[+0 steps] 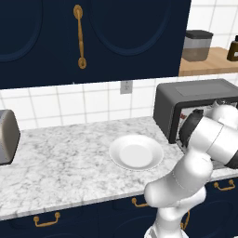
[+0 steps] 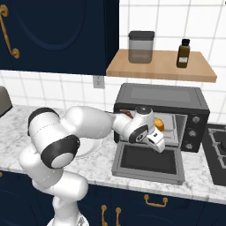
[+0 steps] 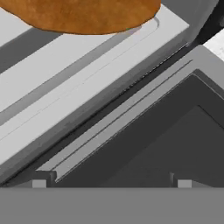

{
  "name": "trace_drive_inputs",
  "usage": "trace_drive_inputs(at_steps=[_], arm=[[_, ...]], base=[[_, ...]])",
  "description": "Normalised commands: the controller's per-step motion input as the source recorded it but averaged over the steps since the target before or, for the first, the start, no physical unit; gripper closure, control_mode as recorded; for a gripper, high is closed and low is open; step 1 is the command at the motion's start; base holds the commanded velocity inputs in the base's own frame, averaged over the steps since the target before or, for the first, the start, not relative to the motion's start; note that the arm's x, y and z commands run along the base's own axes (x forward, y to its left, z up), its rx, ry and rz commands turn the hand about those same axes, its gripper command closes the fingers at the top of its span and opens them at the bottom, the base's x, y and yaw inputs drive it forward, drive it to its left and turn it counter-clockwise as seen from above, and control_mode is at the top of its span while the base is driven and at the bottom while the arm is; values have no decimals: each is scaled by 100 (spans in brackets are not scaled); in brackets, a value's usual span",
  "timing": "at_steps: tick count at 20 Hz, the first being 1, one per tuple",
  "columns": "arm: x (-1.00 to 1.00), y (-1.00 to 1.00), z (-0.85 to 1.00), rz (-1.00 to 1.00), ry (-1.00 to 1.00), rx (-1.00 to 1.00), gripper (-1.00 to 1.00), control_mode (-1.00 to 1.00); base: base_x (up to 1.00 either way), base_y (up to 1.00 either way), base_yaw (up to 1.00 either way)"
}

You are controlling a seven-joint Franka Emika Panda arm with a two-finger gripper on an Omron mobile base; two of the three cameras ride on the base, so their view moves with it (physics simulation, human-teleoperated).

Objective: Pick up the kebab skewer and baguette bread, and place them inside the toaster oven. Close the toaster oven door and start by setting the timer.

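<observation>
**Claw empty at the oven mouth, bread already inside**

Claw [image 2: 161,147] hangs just in front of the toaster oven [image 2: 161,98], over the far edge of the toaster oven door [image 2: 148,161], which lies folded down flat toward the counter's near edge. Its fingers stand wide apart with nothing between them. In the hand view the baguette bread [image 3: 83,15] lies on the pale tray inside the oven, just beyond the door hinge line; from the right base view the same orange loaf [image 2: 159,124] shows inside the cavity, partly hidden behind the wrist. A reddish-brown tip shows at the cavity's left behind the arm; it may be the kebab skewer, but I cannot tell.

The white plate [image 1: 136,152] sits bare on the marble counter, left of the oven.

By my judgement the loading is done or nearly so, and the door comes next. Risks from here:

- The wrist sits low over the open door; drawing back carelessly could knock the panel or shove the oven.
- The door's handle lies at its near edge, facing down and away, so a grab from above may slip off.
- Swinging the door up with the hand in the opening would trap the fingers.
- The timer knobs [image 2: 192,126] at the oven's right edge are small and close together; the wrong one could be turned.
</observation>
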Motion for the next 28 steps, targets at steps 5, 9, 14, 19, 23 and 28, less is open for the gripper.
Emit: trace_drive_inputs(at_steps=[5, 9, 14, 19, 23, 28], arm=[[-91, -16, 42, 0, -6, 7, -100, -100], [-100, -2, 47, 0, -8, 7, -100, -100], [-100, 23, 0, 5, -5, -1, -100, -100], [-74, 35, -15, 18, 0, -9, -100, -100], [-38, 57, -6, 17, 8, -7, -100, -100], [-27, 79, -7, 11, 2, -7, -100, -100]], base=[[0, 0, 0], [0, 0, 0], [0, 0, 0], [0, 0, 0], [0, 0, 0], [0, 0, 0]])
